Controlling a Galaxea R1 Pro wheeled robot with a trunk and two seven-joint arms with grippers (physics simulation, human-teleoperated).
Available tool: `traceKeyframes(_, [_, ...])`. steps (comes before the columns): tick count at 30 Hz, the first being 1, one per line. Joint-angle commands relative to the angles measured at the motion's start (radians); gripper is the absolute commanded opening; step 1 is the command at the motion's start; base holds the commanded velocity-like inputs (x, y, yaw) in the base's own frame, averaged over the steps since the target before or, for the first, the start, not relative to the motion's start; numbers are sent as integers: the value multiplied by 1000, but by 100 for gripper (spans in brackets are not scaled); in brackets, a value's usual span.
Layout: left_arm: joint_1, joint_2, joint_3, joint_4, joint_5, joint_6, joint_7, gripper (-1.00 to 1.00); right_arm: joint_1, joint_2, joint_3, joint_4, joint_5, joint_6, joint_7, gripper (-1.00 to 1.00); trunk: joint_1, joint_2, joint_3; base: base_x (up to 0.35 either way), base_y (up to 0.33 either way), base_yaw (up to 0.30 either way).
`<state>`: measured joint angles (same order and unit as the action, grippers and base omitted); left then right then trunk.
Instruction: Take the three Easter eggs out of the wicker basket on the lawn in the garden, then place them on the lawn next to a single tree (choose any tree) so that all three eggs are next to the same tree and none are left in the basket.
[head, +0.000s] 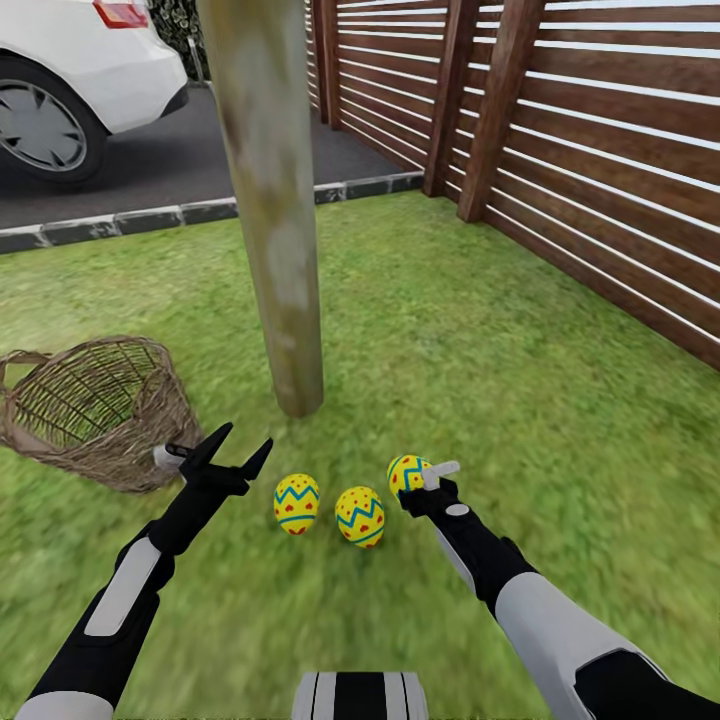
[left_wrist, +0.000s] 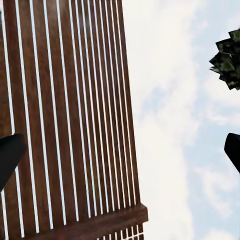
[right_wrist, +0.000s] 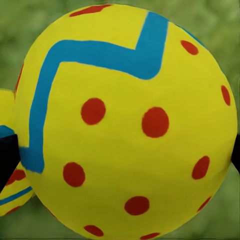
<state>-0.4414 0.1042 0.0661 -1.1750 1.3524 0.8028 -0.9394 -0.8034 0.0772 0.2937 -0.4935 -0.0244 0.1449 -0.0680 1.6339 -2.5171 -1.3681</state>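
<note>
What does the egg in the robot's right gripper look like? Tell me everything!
The egg is bright yellow with a blue zigzag band and red dots, smooth and shiny like painted plastic. The right gripper grips it from both sides, low over the lawn, near the tree. Whether it touches the grass is unclear. Two more eggs lie beside it.

A home garden: mottled green lawn (head: 480, 330) around a bare tree (head: 268, 200), a slatted wooden fence (head: 560, 130) beside it, and beyond the tree a stone-edged driveway (head: 190, 150) with a white car (head: 80, 70).
</note>
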Motion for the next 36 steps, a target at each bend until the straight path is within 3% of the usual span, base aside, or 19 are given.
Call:
traceKeyframes(1, [0,0,0,0,4,6,0,100,0,-1,7,-1,-3,7,-9,-100,0,-1,-5,0,0,0])
traceKeyframes(7, [0,0,-1,0,4,6,1,100,0,2,8,63,6,-1,-79,-100,3,-2,-28,0,0,0])
traceKeyframes(18, [0,0,-1,0,4,6,1,100,0,6,8,64,3,-8,-85,-100,8,-5,-70,0,0,0])
traceKeyframes(36, [0,0,-2,0,4,6,1,100,0,6,8,62,6,-28,-85,-100,8,-5,-74,54,0,0])
